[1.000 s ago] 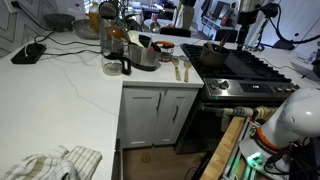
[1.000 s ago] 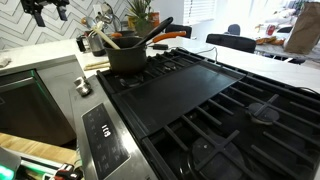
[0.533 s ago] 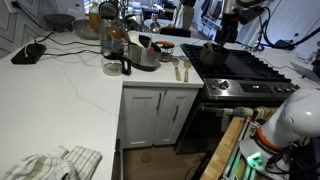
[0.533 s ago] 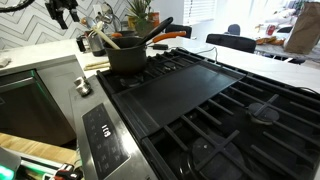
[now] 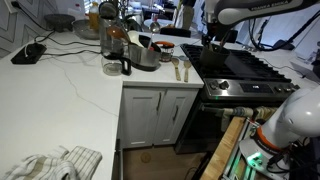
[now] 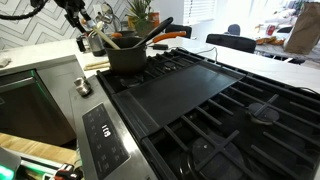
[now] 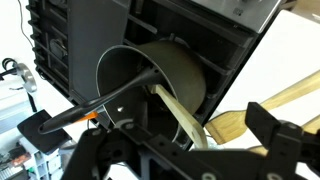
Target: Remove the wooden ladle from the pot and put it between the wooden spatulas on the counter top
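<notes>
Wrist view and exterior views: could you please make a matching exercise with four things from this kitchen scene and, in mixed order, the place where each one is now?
Things
1. wooden ladle
2. pot
3. wooden spatulas
4. hand

Places
A. lying on the white counter top
B. in the air above the pot
C. standing on the black stove top
D. inside the pot, handle leaning over the rim

Pairs: 1-D, 2-C, 3-A, 4-B
</notes>
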### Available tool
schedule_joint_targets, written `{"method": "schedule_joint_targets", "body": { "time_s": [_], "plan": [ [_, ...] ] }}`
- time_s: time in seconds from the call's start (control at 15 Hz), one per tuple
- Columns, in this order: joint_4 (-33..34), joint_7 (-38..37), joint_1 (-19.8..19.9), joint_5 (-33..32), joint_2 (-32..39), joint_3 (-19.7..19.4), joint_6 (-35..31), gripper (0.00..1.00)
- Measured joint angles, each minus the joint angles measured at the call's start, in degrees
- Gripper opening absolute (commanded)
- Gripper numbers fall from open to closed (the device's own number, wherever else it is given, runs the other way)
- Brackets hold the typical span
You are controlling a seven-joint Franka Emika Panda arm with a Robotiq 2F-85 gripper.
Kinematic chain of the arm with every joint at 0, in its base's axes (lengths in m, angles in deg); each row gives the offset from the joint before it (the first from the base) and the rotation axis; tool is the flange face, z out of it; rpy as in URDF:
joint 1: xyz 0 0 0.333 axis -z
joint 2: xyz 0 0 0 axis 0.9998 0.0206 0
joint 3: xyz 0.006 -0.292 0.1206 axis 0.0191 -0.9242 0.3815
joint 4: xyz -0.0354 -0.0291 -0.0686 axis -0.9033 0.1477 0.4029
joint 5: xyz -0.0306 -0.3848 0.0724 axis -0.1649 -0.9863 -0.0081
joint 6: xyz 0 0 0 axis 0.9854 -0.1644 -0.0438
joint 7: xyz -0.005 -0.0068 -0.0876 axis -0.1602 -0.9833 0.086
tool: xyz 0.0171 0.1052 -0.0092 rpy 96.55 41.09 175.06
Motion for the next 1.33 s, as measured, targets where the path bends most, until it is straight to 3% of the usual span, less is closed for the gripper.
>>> {"method": "schedule_joint_targets", "body": {
  "time_s": [0.73,1.2,1.33],
  "plan": [
    [0.62,-0.52,-0.80,-2.58,0.65,0.08,0.08,1.00],
    [0.23,1.42,-0.96,-5.95,2.45,-0.35,-3.68,1.00],
    [0.23,1.73,-1.00,-5.95,3.21,-0.45,-4.53,0.77]
  ]
}}
